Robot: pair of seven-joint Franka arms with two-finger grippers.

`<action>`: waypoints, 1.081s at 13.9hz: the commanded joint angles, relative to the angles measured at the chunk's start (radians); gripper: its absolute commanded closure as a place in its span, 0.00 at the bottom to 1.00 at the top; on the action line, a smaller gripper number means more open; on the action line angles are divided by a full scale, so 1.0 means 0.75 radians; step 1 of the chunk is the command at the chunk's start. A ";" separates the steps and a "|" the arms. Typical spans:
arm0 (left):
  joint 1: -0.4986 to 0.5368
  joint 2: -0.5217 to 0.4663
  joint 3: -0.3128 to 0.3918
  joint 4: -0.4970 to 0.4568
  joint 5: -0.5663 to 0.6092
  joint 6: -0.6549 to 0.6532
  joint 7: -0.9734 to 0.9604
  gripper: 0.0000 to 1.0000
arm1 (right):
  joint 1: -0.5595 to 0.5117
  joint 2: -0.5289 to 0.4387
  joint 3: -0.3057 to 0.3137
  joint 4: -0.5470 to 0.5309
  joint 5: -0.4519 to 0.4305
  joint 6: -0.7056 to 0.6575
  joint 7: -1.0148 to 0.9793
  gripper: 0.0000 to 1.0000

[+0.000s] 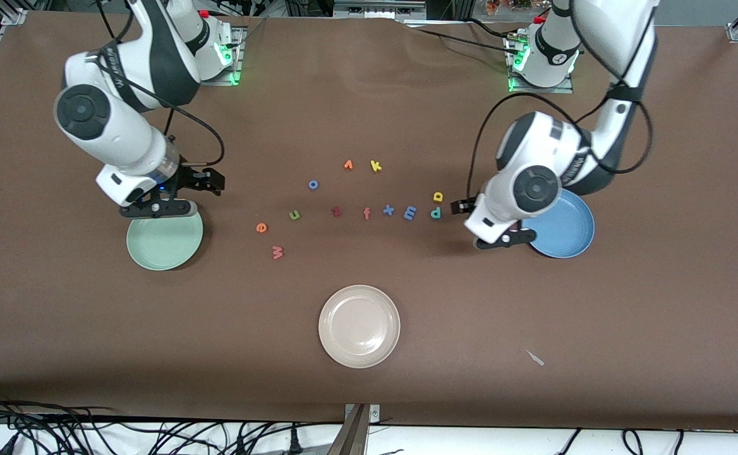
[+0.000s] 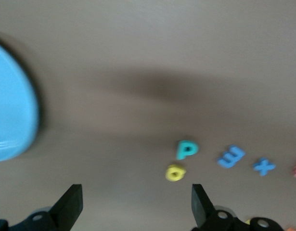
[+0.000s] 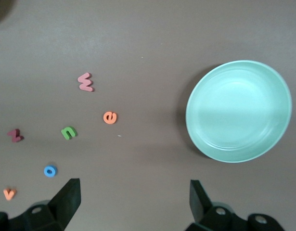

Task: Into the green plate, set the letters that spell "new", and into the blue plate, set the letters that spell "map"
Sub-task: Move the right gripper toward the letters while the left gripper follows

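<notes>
The brown table (image 1: pixel 628 316) carries everything. The green plate (image 1: pixel 165 242) lies toward the right arm's end, the blue plate (image 1: pixel 565 229) toward the left arm's end, and a cream plate (image 1: pixel 359 326) sits nearer the front camera, between them (all three hold nothing).

The right gripper (image 3: pixel 133 195) hangs over the green plate's rim, fingers spread wide, holding nothing. The left gripper (image 2: pixel 137 202) hangs just beside the blue plate, fingers likewise wide and bare.

The letters lie between the two coloured plates: salmon "w" (image 1: pixel 277 253), orange "e" (image 1: pixel 261 228) and green "n" (image 1: pixel 294 215) toward the green plate; light-blue "m" (image 1: pixel 410 213), teal "p" (image 1: pixel 436 213) and yellow "a" (image 1: pixel 438 196) near the blue plate.
</notes>
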 commanded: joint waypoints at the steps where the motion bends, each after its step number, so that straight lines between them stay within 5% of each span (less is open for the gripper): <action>1: -0.004 -0.032 -0.062 -0.176 -0.045 0.214 -0.090 0.03 | 0.052 0.072 -0.004 -0.046 0.018 0.142 0.141 0.00; 6: -0.010 -0.030 -0.129 -0.395 -0.045 0.498 -0.094 0.10 | 0.120 0.214 -0.004 -0.104 0.018 0.380 0.366 0.00; 15: -0.051 0.062 -0.129 -0.416 -0.045 0.626 -0.133 0.23 | 0.139 0.349 -0.004 -0.257 0.016 0.715 0.534 0.00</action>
